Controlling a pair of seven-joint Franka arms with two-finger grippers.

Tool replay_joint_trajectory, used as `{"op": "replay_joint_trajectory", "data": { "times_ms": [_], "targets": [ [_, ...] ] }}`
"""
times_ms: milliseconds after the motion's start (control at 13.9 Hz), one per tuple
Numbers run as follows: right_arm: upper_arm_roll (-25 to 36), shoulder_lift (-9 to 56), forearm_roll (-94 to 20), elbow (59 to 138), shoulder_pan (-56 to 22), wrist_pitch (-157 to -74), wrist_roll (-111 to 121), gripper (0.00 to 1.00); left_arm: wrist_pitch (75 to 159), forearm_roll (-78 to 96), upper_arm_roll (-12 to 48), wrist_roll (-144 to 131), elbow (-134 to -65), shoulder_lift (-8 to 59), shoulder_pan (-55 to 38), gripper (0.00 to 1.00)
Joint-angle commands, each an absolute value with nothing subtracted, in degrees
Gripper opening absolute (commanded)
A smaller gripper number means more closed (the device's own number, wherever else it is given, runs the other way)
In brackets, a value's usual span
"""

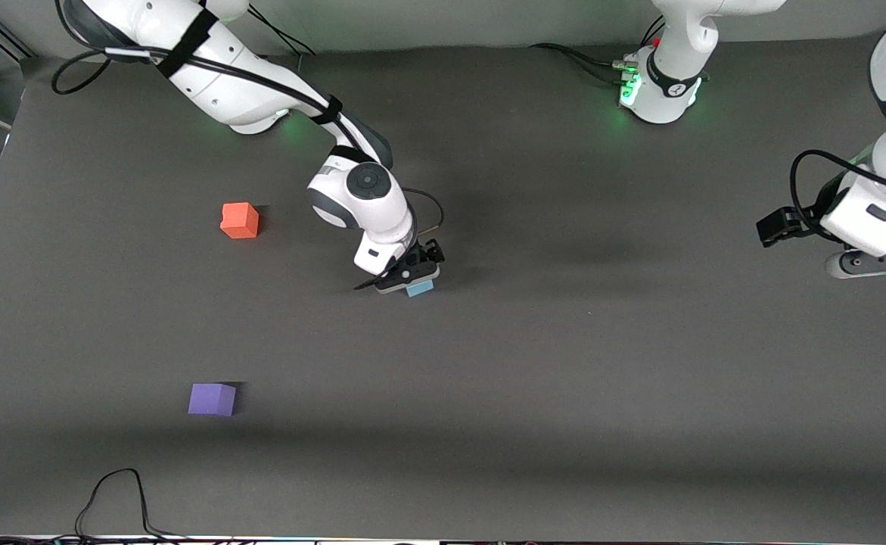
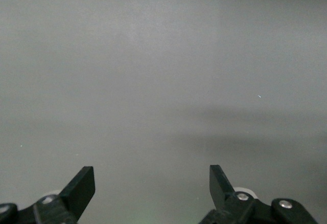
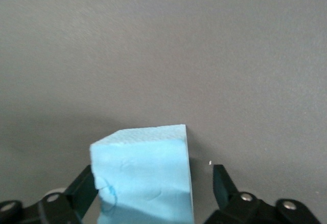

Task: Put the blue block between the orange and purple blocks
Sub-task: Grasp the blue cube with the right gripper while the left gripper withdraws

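The blue block (image 3: 145, 175) is being straddled by the right gripper (image 3: 153, 193), jaws spread (one finger clear of it); closing off-centre risks twisting it. The left gripper (image 2: 152, 188) is waiting, spread.

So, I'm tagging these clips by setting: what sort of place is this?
Most likely a robotics lab bench. Three white arms are mounted along a dark grey matted table, loose cables trail at its edge, and the only props are foam cubes: an orange block, a purple block and a blue block.
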State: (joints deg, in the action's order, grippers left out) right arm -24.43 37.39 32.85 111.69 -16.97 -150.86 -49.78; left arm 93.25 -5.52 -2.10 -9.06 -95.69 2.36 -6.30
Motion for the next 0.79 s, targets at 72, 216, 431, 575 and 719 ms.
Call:
{"op": "replay_joint_trajectory", "data": {
  "times_ms": [72, 216, 431, 575, 719],
  "targets": [
    [-24.79, 36.83, 35.6, 111.53, -16.53, -150.82, -53.44, 0.16, 88.95, -5.8, -2.72, -6.25, -92.29, 2.28, -6.77, 1.0],
    [-24.87, 34.29, 35.25, 111.45, -15.39, -147.94, -54.92, 0.16, 87.02, -5.71, -3.07, 0.92, -92.02, 1.93, -6.51, 1.0],
    [-25.23, 29.02, 31.4, 112.23, -12.75, -142.66, -53.8, 0.16, 86.22, -3.79, -3.51, 4.13, -90.8, 1.85, -3.7, 1.0],
    [-23.04, 24.63, 24.38, 114.68, -10.73, -141.16, -46.63, 0.16, 86.04, -1.85, -3.69, 4.13, -90.26, 1.5, -2.9, 1.0],
    [-15.77, 19.27, 18.04, 119.15, -10.81, -140.71, -36.96, 0.17, 85.96, -2.8, -3.25, 3.17, -90.44, 1.93, -3.77, 1.0]
  ]
}}
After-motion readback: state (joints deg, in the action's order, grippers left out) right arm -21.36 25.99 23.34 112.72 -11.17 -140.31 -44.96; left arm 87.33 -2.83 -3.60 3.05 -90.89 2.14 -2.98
